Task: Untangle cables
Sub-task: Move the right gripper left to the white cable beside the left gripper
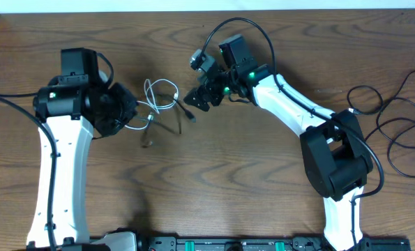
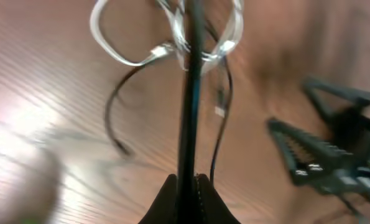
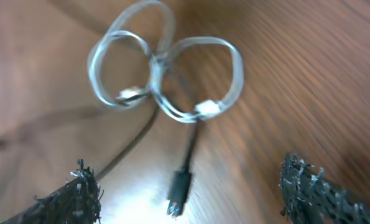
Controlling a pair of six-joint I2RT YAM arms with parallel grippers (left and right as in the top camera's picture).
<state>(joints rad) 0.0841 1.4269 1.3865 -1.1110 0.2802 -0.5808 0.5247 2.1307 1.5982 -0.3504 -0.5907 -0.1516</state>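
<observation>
The left end effector point(image 2: 186, 182) is clamped shut on a black cable point(image 2: 191, 93), which runs taut from its fingertips up through the loops of the white cable point(image 3: 155, 78). The white cable hangs in the air between the two arms, folded into two overlapping loops. A black plug end point(image 3: 180, 190) hangs just below them. The right end effector point(image 1: 197, 97) hovers near this tangle with its jaws spread wide, holding nothing. The step in hand is probably a second grasp. It would go best if the right arm came in squarely over one strand away from the crossing. It should then close firmly and pull gently away from the left arm, so the loops slide free and do not tighten.
</observation>
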